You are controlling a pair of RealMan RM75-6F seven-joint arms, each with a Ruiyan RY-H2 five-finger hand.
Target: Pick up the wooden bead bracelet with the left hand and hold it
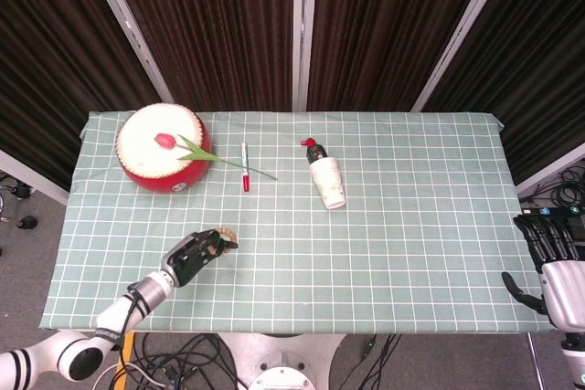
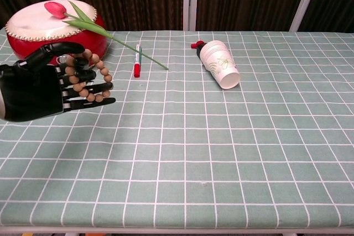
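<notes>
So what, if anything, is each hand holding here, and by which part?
The left hand holds the wooden bead bracelet, its fingers hooked through the loop. The right hand holds nothing.

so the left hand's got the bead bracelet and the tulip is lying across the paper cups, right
Not quite. The left hand does hold the bead bracelet, but the tulip lies on top of the red drum, its stem reaching toward the marker. The paper cups lie apart on their side. The chest view shows this.
</notes>
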